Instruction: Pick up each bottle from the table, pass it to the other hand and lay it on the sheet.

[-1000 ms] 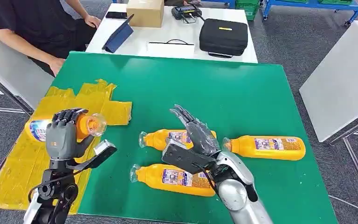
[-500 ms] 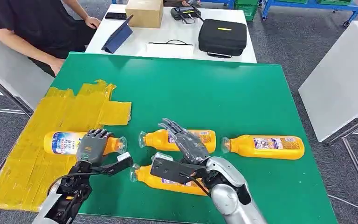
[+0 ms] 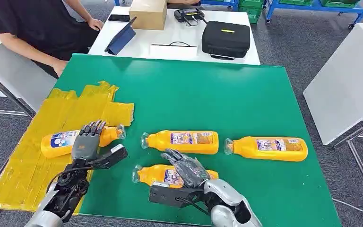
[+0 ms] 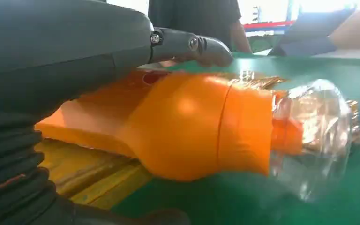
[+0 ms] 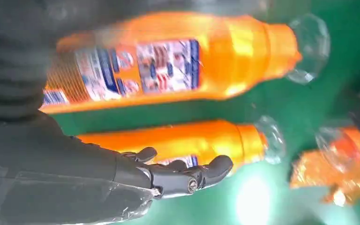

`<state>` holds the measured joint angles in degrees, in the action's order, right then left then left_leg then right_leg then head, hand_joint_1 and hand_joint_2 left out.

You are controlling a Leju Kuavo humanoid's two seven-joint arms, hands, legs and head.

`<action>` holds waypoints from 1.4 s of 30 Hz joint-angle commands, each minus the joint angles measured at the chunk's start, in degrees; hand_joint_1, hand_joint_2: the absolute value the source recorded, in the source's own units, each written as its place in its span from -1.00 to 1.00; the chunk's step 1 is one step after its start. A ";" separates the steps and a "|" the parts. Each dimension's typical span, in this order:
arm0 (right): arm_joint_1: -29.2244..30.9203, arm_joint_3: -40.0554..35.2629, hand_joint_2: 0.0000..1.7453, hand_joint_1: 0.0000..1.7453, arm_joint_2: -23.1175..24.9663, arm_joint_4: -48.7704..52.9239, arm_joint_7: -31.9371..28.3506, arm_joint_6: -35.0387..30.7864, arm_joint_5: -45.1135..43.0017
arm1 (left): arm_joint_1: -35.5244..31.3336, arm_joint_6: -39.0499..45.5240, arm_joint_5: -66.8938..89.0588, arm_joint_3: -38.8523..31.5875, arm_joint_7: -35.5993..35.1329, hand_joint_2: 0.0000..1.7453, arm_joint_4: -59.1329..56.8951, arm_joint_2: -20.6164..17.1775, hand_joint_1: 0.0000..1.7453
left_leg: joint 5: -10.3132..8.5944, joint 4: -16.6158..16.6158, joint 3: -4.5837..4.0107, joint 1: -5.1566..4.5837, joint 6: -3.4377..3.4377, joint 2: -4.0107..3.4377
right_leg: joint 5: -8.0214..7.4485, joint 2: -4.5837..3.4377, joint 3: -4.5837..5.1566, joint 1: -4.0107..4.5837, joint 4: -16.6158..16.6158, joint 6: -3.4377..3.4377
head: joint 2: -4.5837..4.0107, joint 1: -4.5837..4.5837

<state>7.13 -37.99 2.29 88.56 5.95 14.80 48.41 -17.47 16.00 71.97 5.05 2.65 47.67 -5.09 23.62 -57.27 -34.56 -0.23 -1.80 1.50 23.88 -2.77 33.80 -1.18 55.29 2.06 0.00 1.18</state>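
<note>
An orange bottle (image 3: pixel 61 143) (image 4: pixel 192 126) lies on the yellow sheet (image 3: pixel 33 179), its clear cap over the sheet's edge. My left hand (image 3: pixel 88 143) (image 4: pixel 51 56) rests open on it near the neck, fingers over the top and thumb sticking out beside it. Three more orange bottles lie on the green table: a near one (image 3: pixel 157 176) (image 5: pixel 192 138), a middle one (image 3: pixel 194 142) (image 5: pixel 168 65) and a right one (image 3: pixel 269 148). My right hand (image 3: pixel 188 170) (image 5: pixel 178 176) hovers open over the near bottle with its fingers spread and nothing in them.
A person sits at the far left by a white table (image 3: pixel 170 35) carrying a cardboard box (image 3: pixel 147 13), a tablet (image 3: pixel 120 37) and a black case (image 3: pixel 226 39). Another white table (image 3: pixel 350 80) stands to the right. The green table (image 3: pixel 208 90) is bare at the back.
My left hand has come down with the bottle from above the sheet and laid it flat there. My right hand has drawn back and lower, over the near bottle.
</note>
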 commanded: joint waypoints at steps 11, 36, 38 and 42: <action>-0.02 -1.36 1.00 -1.00 -2.85 -6.67 2.24 0.36 3.43 | 6.79 -3.01 -9.33 -9.20 6.51 -1.00 13.42 1.98 -1.00 | 0.02 0.00 -0.01 0.04 0.09 -0.11 | -0.02 0.14 0.06 0.07 -0.04 -0.08 | 0.00 0.00; -5.01 -0.89 1.00 -1.00 -5.62 -9.14 9.41 3.08 11.79 | 16.89 -11.44 -60.05 -15.62 21.93 -1.00 47.73 9.24 -1.00 | 0.03 0.02 -0.21 0.10 0.12 0.02 | 0.05 0.36 0.21 0.12 -0.09 -0.12 | 0.00 0.00; -5.54 -1.95 1.00 -1.00 -6.40 -11.75 10.15 4.58 13.40 | 15.82 -11.07 -60.76 -14.03 22.31 -1.00 47.24 8.95 -1.00 | 0.02 0.06 -0.14 0.10 0.12 0.12 | 0.07 0.45 0.12 0.12 -0.15 -0.12 | 0.00 0.00; -5.07 -2.94 1.00 -0.04 -6.55 -14.56 9.82 5.49 13.53 | 14.47 -9.70 -61.34 -12.61 22.62 -1.00 45.97 8.25 -1.00 | -0.01 0.04 -0.15 0.09 0.09 0.11 | 0.03 0.33 0.19 0.09 -0.11 -0.10 | 0.00 0.02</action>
<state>4.11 -39.23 -1.95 83.28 15.50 18.25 61.74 -0.42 4.94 11.48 -10.49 24.66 95.56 3.43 23.63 -57.29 -34.83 -0.18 -1.78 1.50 23.89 -2.78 34.18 -1.15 55.27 2.03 0.00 1.20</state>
